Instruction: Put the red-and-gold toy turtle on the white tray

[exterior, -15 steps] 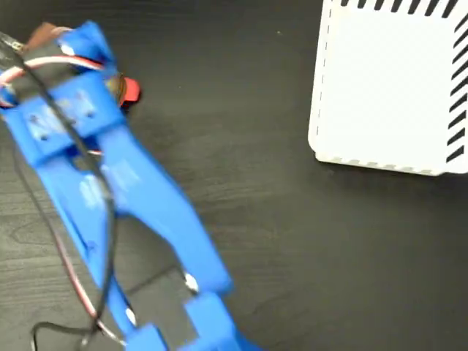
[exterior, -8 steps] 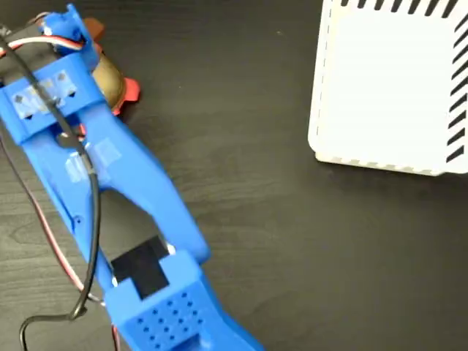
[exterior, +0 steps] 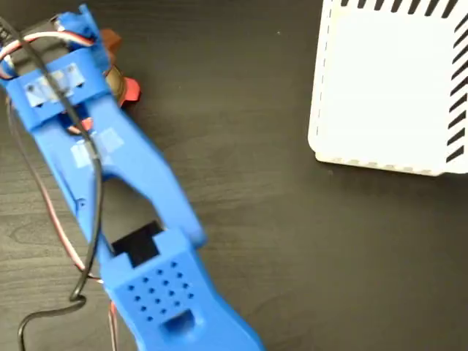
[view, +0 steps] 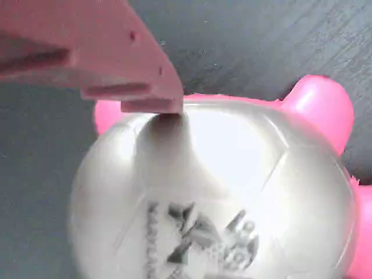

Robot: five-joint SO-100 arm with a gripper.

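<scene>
Arm has slid slightly toward three o'clock, hiding more shell. Pincer [view: 168,110] presses the red-and-gold toy turtle [view: 232,192] from twelve o'clock on the tabletop [exterior: 241,146]; grip unclear. White tray [exterior: 387,88] sits well apart.

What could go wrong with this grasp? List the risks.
1. In the wrist view a finger presses into the turtle's smooth shell near its edge; it may squirt out as the grip tightens.
2. The white tray lies far across the table; a weak hold could drop the turtle on the way.
</scene>
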